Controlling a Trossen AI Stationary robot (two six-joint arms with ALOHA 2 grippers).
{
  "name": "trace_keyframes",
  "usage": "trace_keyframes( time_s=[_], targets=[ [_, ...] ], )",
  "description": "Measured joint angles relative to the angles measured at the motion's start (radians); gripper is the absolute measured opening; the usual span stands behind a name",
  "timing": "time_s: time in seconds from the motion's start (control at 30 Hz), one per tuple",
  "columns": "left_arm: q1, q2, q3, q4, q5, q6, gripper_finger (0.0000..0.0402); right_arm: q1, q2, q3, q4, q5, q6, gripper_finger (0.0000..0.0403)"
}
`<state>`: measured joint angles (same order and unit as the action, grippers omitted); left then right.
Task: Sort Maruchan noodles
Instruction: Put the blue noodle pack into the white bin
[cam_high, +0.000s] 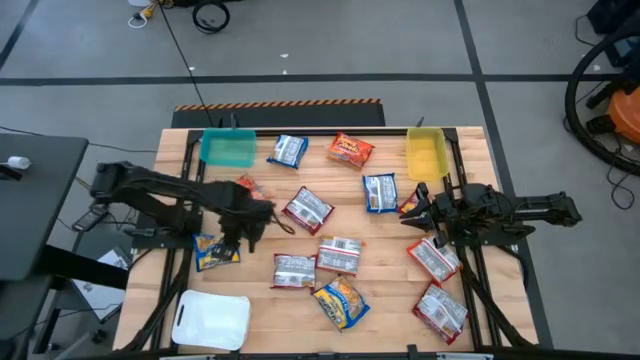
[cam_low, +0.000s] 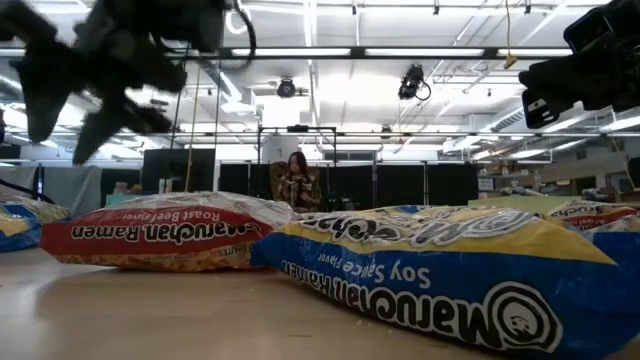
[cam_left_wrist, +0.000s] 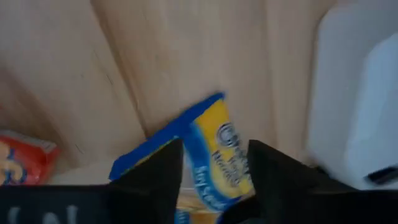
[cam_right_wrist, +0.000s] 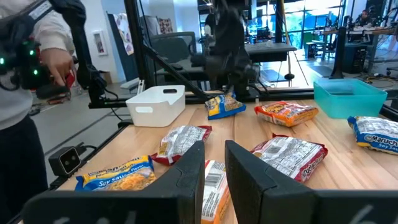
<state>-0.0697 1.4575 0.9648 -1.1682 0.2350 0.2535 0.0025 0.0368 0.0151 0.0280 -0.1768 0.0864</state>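
Left gripper (cam_left_wrist: 214, 171) is spread over a blue-yellow packet (cam_left_wrist: 208, 146) lying on the table near the white tray (cam_high: 212, 320), probably its bin. Right gripper (cam_right_wrist: 214, 165) hovers nearly closed, empty.

Blue-and-yellow packet (cam_left_wrist: 208, 155) — lower end lying hidden behind the left claw (cam_left_wrist: 214, 171); print blurring, unreadable. White tray (cam_left_wrist: 354, 106) running off the frame edge in the left wrist view. Soy-sauce packet (cam_low: 440, 275) — cropping at the low view's right and bottom edges. Person (cam_low: 297, 180) standing too small to make out.
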Motion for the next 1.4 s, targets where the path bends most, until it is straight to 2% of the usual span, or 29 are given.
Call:
trace_keyframes(
  time_s=[0.2,0.37,0.53,0.7,0.83,1.07,1.2,1.4],
  targets=[
    [-0.022,0.153,0.002,-0.015,-0.111,0.247,0.0243,0.000,0.000,0.000,0.000,0.000,0.000,0.0069],
    [-0.044,0.212,0.002,-0.039,-0.138,0.446,0.0240,0.000,0.000,0.000,0.000,0.000,0.000,0.0069],
    [-0.077,0.250,0.002,0.000,-0.135,0.537,0.0231,0.000,0.000,0.000,0.000,0.000,0.000,0.0069],
    [-0.123,0.301,0.002,-0.020,-0.093,0.555,0.0214,0.000,0.000,0.000,0.000,0.000,0.000,0.0069],
    [-0.153,0.356,0.003,-0.021,-0.088,0.569,0.0184,0.000,0.000,0.000,0.000,0.000,0.000,0.0069],
    [-0.176,0.379,0.012,-0.037,-0.123,0.615,0.0087,0.000,0.000,0.000,0.000,0.000,0.000,0.0069],
    [-0.181,0.349,0.071,-0.114,-0.155,0.524,0.0021,0.000,0.000,0.000,0.000,0.000,0.000,0.0069],
    [-0.182,0.279,0.233,-0.263,-0.233,0.293,0.0016,0.000,0.000,0.000,0.000,0.000,0.000,0.0069]
  ],
)
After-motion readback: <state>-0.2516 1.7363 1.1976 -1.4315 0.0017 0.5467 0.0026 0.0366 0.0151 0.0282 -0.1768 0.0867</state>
